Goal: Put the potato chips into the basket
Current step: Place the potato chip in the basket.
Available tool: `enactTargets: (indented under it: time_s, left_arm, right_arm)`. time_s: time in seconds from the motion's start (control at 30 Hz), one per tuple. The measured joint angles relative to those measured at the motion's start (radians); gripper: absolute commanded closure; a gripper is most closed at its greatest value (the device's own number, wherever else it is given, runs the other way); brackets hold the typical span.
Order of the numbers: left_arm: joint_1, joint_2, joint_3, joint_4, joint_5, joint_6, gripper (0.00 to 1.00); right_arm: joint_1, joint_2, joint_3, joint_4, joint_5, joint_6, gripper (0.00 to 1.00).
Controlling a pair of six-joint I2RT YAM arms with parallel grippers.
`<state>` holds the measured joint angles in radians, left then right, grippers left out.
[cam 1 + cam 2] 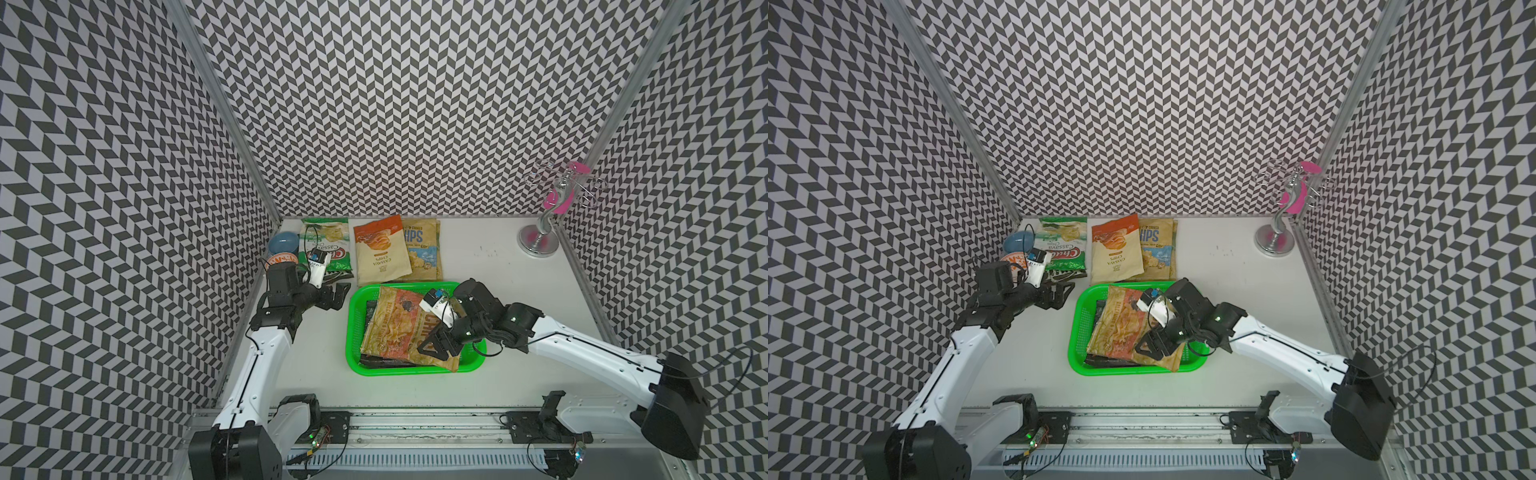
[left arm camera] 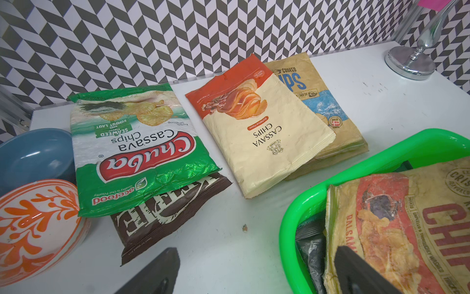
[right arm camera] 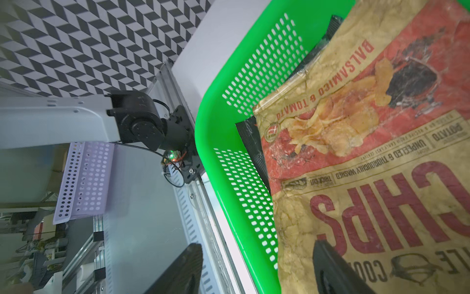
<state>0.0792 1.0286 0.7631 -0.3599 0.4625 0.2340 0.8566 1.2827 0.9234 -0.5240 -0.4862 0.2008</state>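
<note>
in the basket [image 1: 354, 328], tan chips bag [image 1: 395, 328] under wide right gripper [image 1: 436, 351]; left gripper [image 1: 343, 296] wide

"Chuba" green bag [image 2: 142, 152]; "CHIPS" kraft bag [image 3: 376, 142]

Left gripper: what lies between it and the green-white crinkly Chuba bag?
The brown Kettle bag, poking from under the Chuba bag, then bare white tabletop; the left wrist view shows it.
</note>
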Motion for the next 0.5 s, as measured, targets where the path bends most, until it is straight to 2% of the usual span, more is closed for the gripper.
enactTargets:
  time_s: [0.27, 0.5]
  left_arm:
    - [0.0, 0.001, 0.0, 0.0, 0.0, 0.0, 0.01]
    - [0.0, 0.002, 0.0, 0.0, 0.0, 0.0, 0.01]
  right_arm:
    - [0.0, 0.146, 0.021, -0.094, 0.195, -0.022, 0.27]
    - [0.0, 0.27, 0.077, -0.102, 0.397, -0.025, 0.26]
